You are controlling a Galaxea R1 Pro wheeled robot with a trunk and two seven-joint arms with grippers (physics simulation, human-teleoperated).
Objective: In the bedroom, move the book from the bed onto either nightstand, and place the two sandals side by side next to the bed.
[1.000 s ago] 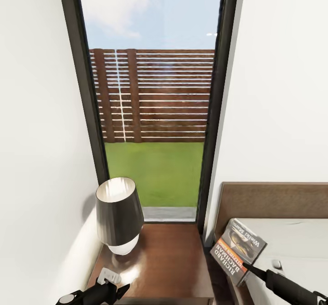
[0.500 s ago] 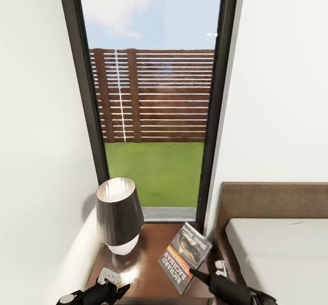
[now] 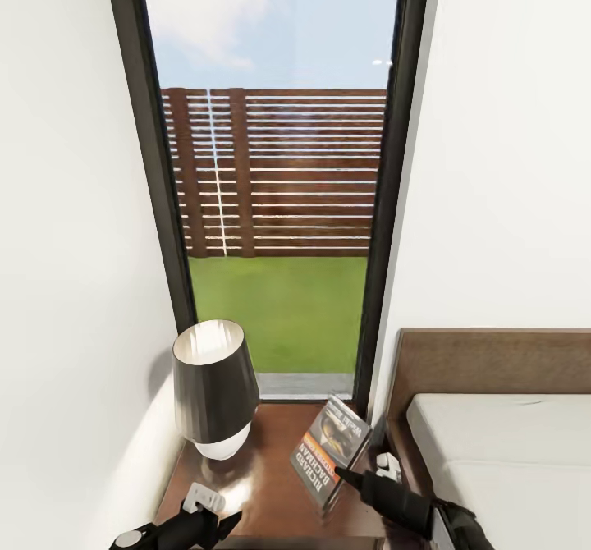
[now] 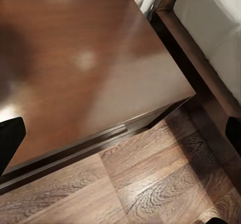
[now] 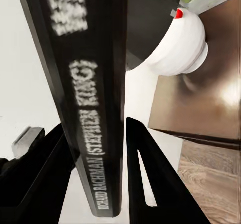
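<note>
The right claw (image 3: 343, 476) grips the book (image 3: 331, 449) by its lower edge, holding it tilted over the nightstand (image 3: 275, 484), right of the lamp (image 3: 215, 389). The bed (image 3: 501, 443) lies right of the nightstand. The left claw (image 3: 226, 521) hangs at the nightstand's near edge, fingers spread, gripping nothing.

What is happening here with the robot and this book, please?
The right gripper holds the book by its lower edge, tilted, above the nightstand, near the side next to the bed. In the right wrist view the fingers clamp the spine. The book is not yet lying flat. A lamp stands at the far left of the nightstand. The left gripper waits open near the front edge, holding nothing.
</note>
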